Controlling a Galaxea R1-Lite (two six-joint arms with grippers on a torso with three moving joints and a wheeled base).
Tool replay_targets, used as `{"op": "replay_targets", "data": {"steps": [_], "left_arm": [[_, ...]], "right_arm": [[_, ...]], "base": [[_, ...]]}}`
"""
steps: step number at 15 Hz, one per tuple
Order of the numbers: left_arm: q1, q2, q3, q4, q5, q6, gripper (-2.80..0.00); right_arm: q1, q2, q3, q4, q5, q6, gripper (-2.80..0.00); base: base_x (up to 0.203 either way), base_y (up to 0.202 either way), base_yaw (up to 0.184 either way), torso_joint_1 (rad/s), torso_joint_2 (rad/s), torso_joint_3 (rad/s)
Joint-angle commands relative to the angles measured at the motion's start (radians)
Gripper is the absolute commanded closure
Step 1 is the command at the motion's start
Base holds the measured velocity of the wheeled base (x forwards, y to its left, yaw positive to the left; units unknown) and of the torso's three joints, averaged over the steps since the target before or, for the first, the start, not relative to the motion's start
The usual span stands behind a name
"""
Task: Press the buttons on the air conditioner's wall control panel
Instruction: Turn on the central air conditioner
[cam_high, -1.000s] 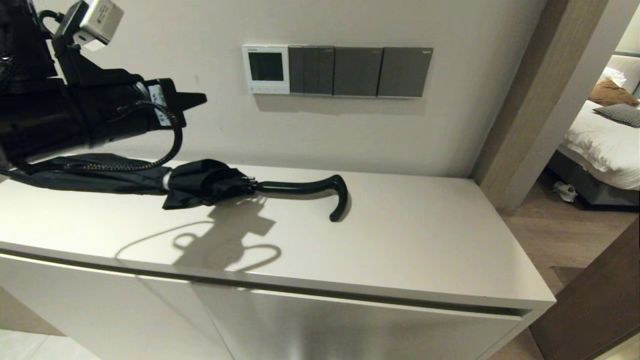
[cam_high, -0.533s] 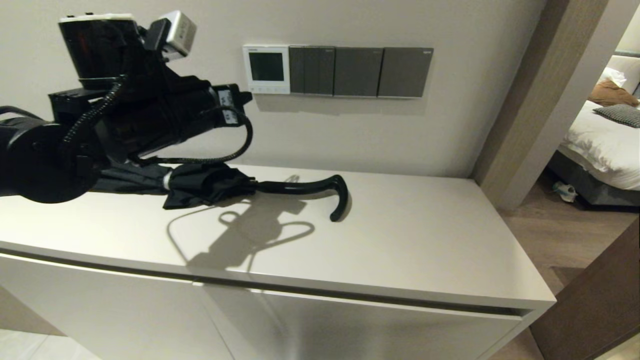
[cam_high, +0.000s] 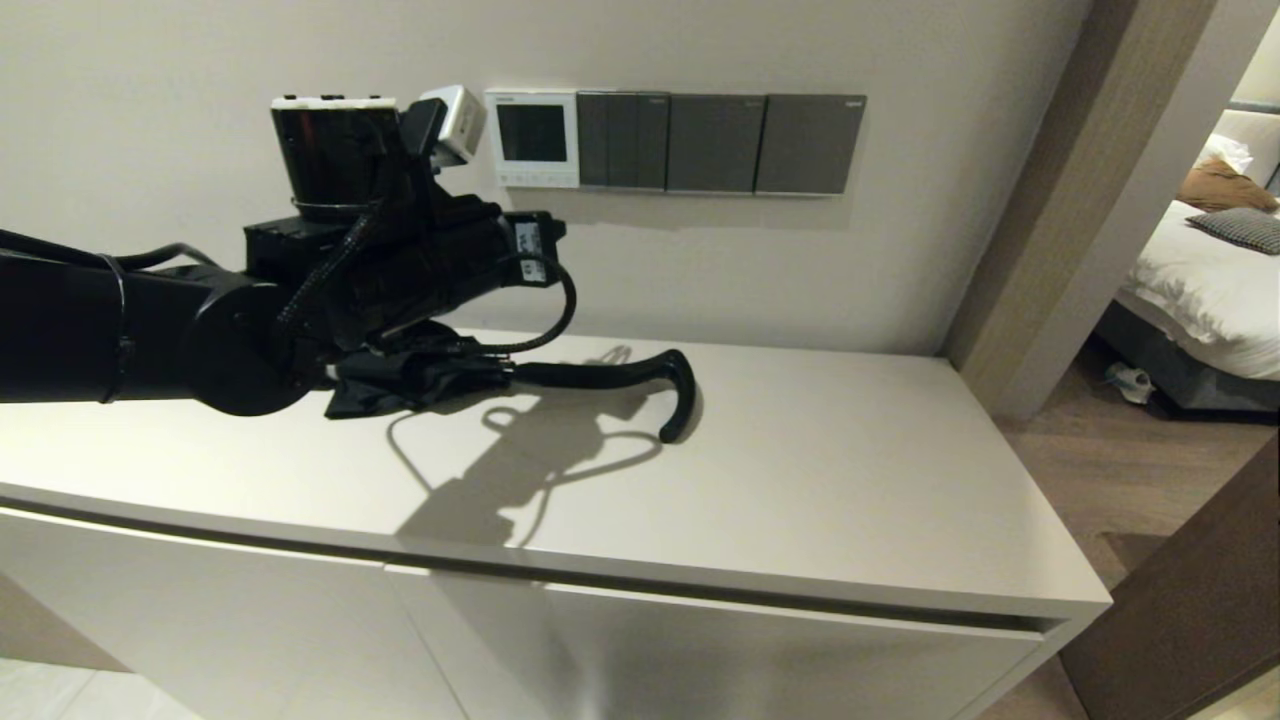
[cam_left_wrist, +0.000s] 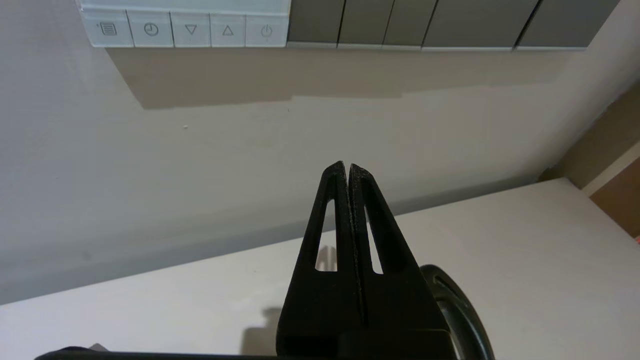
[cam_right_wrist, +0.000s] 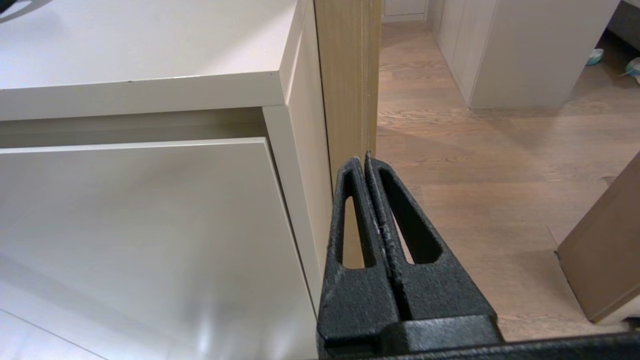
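The air conditioner's wall control panel (cam_high: 532, 138) is a small white square with a dark screen, fixed to the wall above the cabinet. The buttons (cam_high: 530, 180) are pale keys along its bottom strip. In the left wrist view the buttons (cam_left_wrist: 185, 30) show symbols under the panel's lower edge (cam_left_wrist: 185, 6). My left gripper (cam_high: 560, 232) is shut and empty. It hangs in the air just below the panel's right end, short of the wall, not touching it; it also shows in the left wrist view (cam_left_wrist: 347, 166). My right gripper (cam_right_wrist: 364, 159) is shut and empty, parked low beside the cabinet's right end.
Dark grey switch plates (cam_high: 715, 143) adjoin the panel on its right and show in the left wrist view (cam_left_wrist: 450, 22). A black folded umbrella (cam_high: 420, 375) with a curved handle (cam_high: 640, 375) lies on the white cabinet top (cam_high: 850, 480) under my left arm. A wooden door frame (cam_high: 1080, 200) stands at the right.
My left arm has swung right and toward the wall, from the far left to just below the panel. The gripper has stayed shut. The umbrella has not moved.
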Motion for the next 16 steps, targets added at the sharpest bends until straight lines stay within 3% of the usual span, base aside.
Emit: {"op": "replay_targets", "data": {"steps": [1, 6, 9, 16], "left_arm": [[0.000, 0.004, 0.000, -0.003, -0.001, -0.001, 0.00], [-0.005, 0.016, -0.016, -0.004, 0.012, -0.003, 0.00], [-0.025, 0.140, -0.172, -0.005, 0.063, -0.008, 0.00], [-0.031, 0.186, -0.249, -0.005, 0.090, -0.010, 0.00]], "right_arm": [[0.000, 0.002, 0.002, -0.001, 0.000, 0.000, 0.00], [0.000, 0.002, 0.002, -0.001, 0.000, 0.000, 0.00], [0.000, 0.002, 0.002, -0.001, 0.000, 0.000, 0.00], [0.000, 0.002, 0.002, -0.001, 0.000, 0.000, 0.00]], "base": [[0.000, 0.000, 0.000, 0.000, 0.00, 0.000], [0.000, 0.000, 0.000, 0.000, 0.00, 0.000], [0.000, 0.000, 0.000, 0.000, 0.00, 0.000], [0.000, 0.000, 0.000, 0.000, 0.00, 0.000]]}}
